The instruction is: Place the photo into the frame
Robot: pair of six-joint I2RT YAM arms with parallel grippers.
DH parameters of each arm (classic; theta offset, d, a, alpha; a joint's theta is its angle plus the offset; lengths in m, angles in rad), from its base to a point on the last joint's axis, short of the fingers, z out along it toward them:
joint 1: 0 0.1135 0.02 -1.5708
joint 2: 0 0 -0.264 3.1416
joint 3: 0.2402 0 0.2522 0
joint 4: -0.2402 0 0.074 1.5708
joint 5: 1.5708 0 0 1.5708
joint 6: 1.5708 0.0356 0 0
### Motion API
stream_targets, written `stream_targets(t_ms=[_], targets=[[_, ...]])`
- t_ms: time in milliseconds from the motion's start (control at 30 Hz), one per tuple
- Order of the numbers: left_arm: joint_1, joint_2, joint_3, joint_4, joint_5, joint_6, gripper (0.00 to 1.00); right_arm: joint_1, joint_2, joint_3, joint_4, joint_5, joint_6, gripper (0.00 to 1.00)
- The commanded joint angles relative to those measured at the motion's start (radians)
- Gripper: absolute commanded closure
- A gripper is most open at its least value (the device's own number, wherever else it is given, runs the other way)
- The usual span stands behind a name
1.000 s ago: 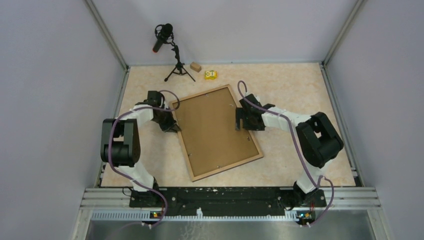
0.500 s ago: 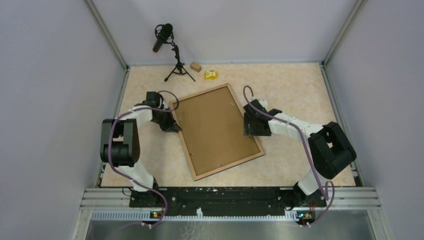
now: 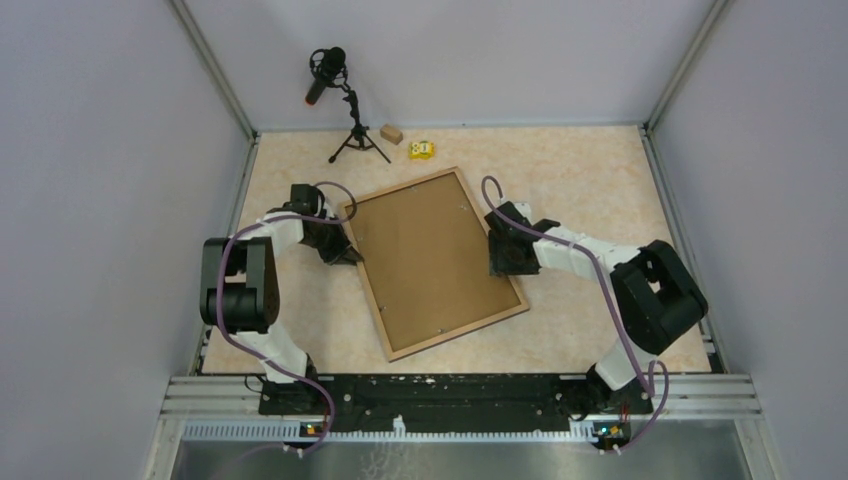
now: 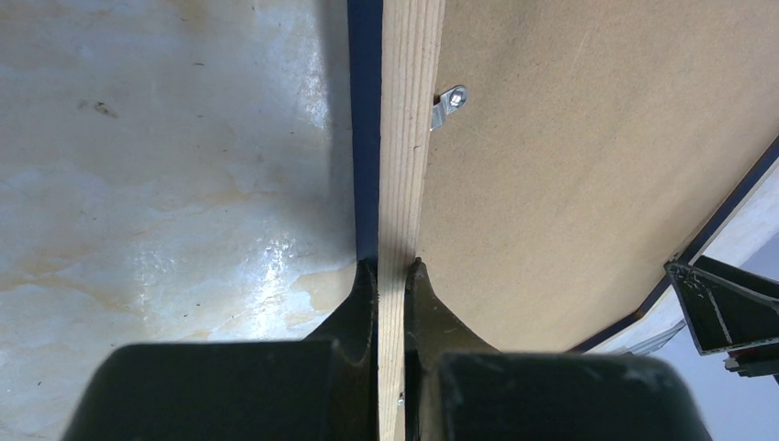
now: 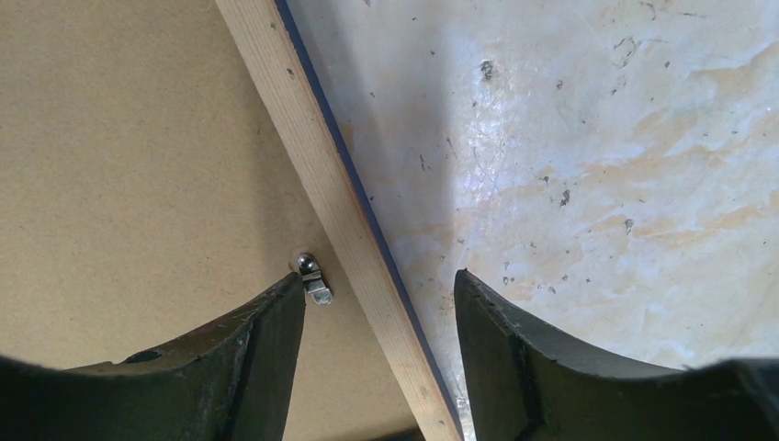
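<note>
Wood-rimmed, the frame [image 3: 460, 333] lies flat in the middle of the table [image 3: 580, 170], its brown backing board [image 3: 432, 262] facing up. The left claw [image 4: 393, 271] is pinched tight on the left rail. The right claw [image 5: 378, 283] straddles the right rail beside a small metal clip [image 5: 312, 276], jaws apart, gripping nothing.

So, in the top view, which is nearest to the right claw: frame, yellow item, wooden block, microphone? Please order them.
1. frame, right at the right claw
2. yellow item, far edge
3. wooden block, left of it
4. microphone, far left
</note>
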Motion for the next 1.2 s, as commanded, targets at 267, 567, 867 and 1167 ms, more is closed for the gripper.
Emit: stream_targets(t_ms=[267,567,867,1167], targets=[[0.024,0.022,-0.02,0.074,-0.023,-0.015,1.0,0.01,0.063,0.028,-0.009,0.005,-0.022,0.57],[0.027,0.021,-0.021,0.074,-0.019,-0.016,1.0,0.01,0.079,0.03,-0.005,0.004,-0.057,0.67],[0.033,0.023,-0.02,0.076,-0.018,-0.018,1.0,0.01,0.095,0.044,0.016,-0.012,-0.16,0.75],[0.036,0.015,-0.022,0.083,-0.009,-0.005,1.0,0.012,0.049,0.074,-0.026,0.008,-0.157,0.6]])
